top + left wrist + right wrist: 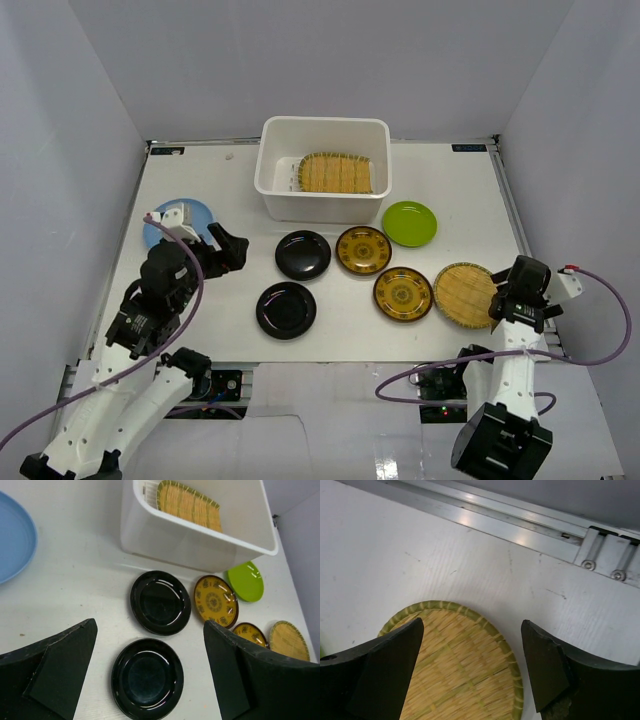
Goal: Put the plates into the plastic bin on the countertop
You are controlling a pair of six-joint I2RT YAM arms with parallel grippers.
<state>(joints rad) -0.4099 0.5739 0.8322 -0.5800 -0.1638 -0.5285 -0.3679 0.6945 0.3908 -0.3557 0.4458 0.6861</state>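
Note:
The white plastic bin (268,172) stands at the back of the countertop (220,180) with one woven plate (335,173) inside. In front lie two black plates (303,255) (286,309), two yellow-brown plates (363,250) (403,294), a lime green plate (409,223) and a second woven plate (462,292). My left arm partly covers a light blue plate (165,230). My left gripper (150,625) hangs open to the left of the black plates (147,679). Over the right rim of the woven plate (455,670), my right gripper (471,625) is open and holds nothing.
A metal rail (520,520) edges the countertop just beyond the right gripper. Grey walls close in the left, back and right sides. Bare white surface lies to the left of the bin (200,540) and along the near edge.

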